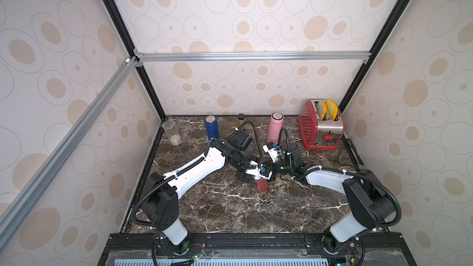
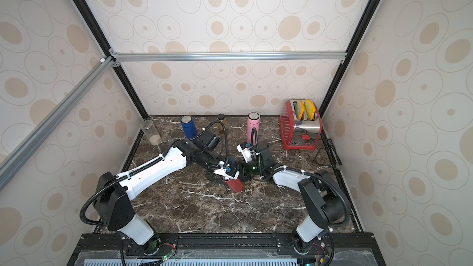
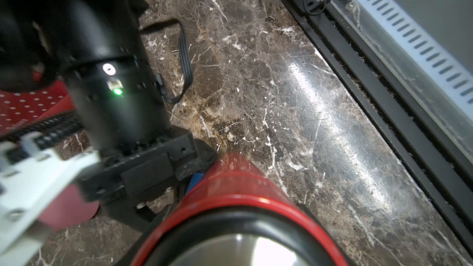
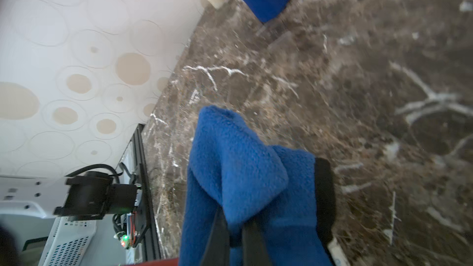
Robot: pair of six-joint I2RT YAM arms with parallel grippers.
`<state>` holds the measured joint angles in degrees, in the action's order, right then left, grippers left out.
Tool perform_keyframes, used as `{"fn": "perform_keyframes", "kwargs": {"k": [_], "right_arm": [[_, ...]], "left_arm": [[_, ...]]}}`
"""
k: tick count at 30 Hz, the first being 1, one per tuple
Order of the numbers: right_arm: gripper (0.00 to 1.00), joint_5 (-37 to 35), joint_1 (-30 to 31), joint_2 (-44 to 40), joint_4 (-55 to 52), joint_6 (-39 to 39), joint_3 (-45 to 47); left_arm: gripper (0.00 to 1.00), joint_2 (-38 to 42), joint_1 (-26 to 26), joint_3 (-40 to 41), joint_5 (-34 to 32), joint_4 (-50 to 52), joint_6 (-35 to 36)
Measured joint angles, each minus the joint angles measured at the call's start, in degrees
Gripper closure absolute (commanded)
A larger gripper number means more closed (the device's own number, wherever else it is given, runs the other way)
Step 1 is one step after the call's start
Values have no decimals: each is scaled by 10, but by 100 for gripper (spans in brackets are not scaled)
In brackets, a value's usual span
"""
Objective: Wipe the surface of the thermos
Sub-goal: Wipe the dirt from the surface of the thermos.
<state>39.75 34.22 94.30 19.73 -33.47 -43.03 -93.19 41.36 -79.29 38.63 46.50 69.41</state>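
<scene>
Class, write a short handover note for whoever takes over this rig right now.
Left gripper: shut on the red thermos, at the middle of the table.
Right gripper: shut on the cloth, which touches the thermos's side.
Done: both gripped and brought together.
To do: wipe the body all round; how much is wiped already does not show.
</scene>
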Motion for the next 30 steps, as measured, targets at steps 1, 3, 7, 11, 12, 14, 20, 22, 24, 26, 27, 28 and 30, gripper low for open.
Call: {"fn": "perform_keyframes", "kwargs": {"k": [1, 3, 7, 11, 12, 14, 20, 22, 24, 26, 27, 28, 30], "right_arm": [[100, -3, -1, 20, 6, 1, 2], [100, -8, -2, 52, 13, 6, 3], [100, -7, -3, 70, 13, 14, 3], [100, -5, -3, 27, -32, 25, -3], [100, -3, -2, 5, -49, 26, -6], [100, 4, -1, -43, -73, 26, -14], [100, 11, 2, -162, -110, 27, -42], [100, 3, 1, -169, -116, 30, -39], [100, -8, 1, -163, -111, 32, -23], [100, -19, 1, -153, -100, 31, 8], [100, -29, 1, -142, -89, 29, 30], [100, -39, 0, -130, -78, 27, 48], [100, -58, 0, -107, -63, 24, 82]], "left_arm": [[100, 0, 1, 0, 2, 3, 0], [100, 1, 1, 0, 5, 9, 0], [100, 2, 1, 0, 6, 16, 0], [100, 2, 2, -2, 4, 19, -1], [100, 2, 2, -2, 3, 19, -2], [100, 2, 2, -2, 3, 19, -5], [100, 1, 2, -3, -2, 12, -36], [100, -1, 2, -5, -4, 10, -56], [100, -1, 2, -6, -7, 5, -79], [100, -1, 2, -6, -12, -2, -109], [100, -1, 2, -6, -14, -3, -130], [100, -1, 2, -6, -14, -3, -148], [100, -1, 3, -6, -15, -3, -190]]}}
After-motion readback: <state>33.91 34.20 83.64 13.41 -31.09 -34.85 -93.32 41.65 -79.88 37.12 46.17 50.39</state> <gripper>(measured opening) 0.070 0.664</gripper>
